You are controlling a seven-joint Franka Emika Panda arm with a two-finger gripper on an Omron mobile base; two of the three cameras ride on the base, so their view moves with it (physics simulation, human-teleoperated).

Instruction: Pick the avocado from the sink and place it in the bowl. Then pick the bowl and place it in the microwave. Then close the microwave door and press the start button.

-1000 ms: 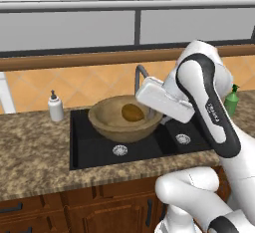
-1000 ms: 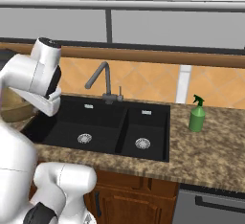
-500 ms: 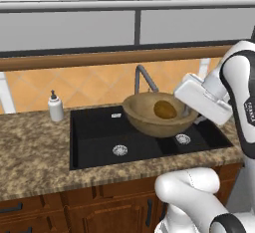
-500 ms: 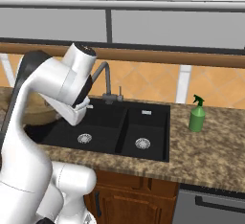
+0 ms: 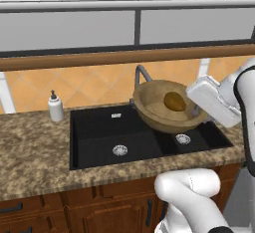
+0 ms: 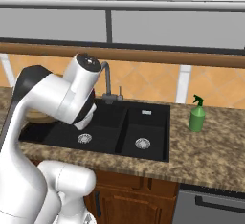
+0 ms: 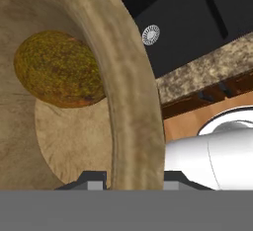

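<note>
The tan wooden bowl [image 5: 155, 113] hangs tilted above the black sink [image 5: 99, 135], in front of the faucet. The brownish avocado [image 5: 174, 101] lies inside it, against the right wall. My gripper [image 5: 195, 108] reaches in from the right and is shut on the bowl's rim. In the hand view the thick rim [image 7: 133, 92] runs up between my two fingertips [image 7: 94, 179], with the avocado [image 7: 59, 69] to its left and the sink [image 7: 197, 18] beyond. A sliver of the bowl [image 6: 40, 118] peeks from behind my arm in the right base view. The microwave is out of view.
A white soap dispenser [image 5: 56, 107] stands on the granite counter left of the sink. A green spray bottle [image 6: 197, 114] stands on the counter to the sink's right. The grey faucet [image 6: 106, 79] rises behind the basins. Wooden cabinet fronts run below the counter edge.
The arm has swung to the right, carrying the bowl with the avocado along above the left basin. The bowl now tilts more.
</note>
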